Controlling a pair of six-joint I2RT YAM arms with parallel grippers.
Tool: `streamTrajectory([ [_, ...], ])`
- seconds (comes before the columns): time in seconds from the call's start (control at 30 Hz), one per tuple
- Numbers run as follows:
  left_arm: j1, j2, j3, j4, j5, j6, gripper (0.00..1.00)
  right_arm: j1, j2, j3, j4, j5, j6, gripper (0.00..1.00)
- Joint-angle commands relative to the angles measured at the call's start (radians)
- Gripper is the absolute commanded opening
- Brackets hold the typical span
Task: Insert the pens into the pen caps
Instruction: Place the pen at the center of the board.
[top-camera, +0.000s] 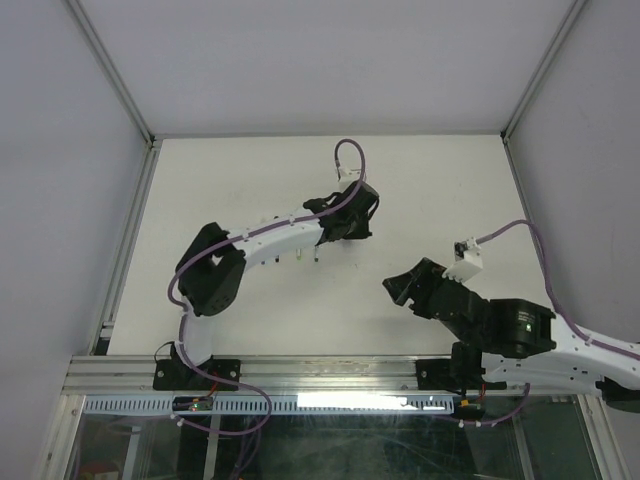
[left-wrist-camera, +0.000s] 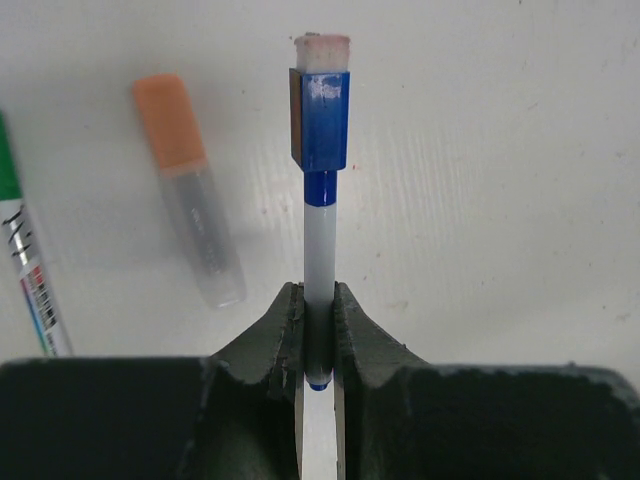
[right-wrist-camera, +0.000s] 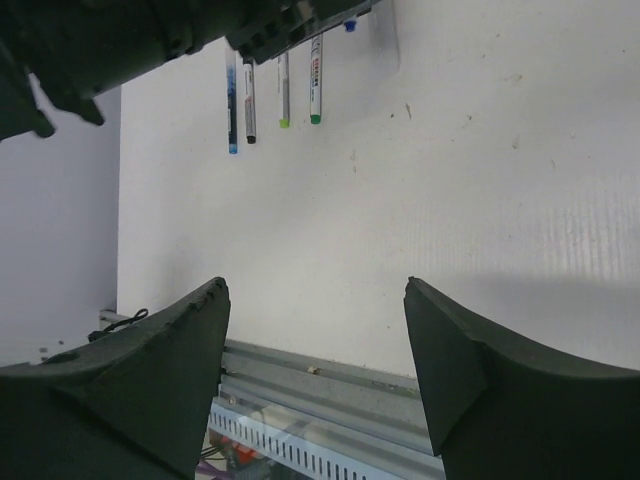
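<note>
Pinching blue-capped pen (left-wrist-camera: 320, 240) between left end effector (left-wrist-camera: 318, 300) jaws

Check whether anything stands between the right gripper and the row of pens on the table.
Nothing lies on the table between the open right gripper and the four pens; only bare surface shows there. The left arm hangs over the pens' far ends, so a reach from above might meet it.
</note>
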Motion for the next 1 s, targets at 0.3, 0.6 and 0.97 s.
streamTrajectory([
  [0.3, -0.013, 0.327, 0.352, -0.135, -0.070, -0.096, 0.00, 0.002, -0.176, 0.000, -0.161, 0.023, 0.127, 0.73],
  [0.6, -0.026, 0.356, 0.327, -0.172, -0.064, -0.146, 0.08, 0.001, -0.207, -0.015, -0.186, 0.048, 0.127, 0.73],
  [0.97, -0.027, 0.333, 0.297, -0.171, -0.077, -0.159, 0.27, 0.001, -0.193, -0.012, -0.183, 0.053, 0.121, 0.73],
])
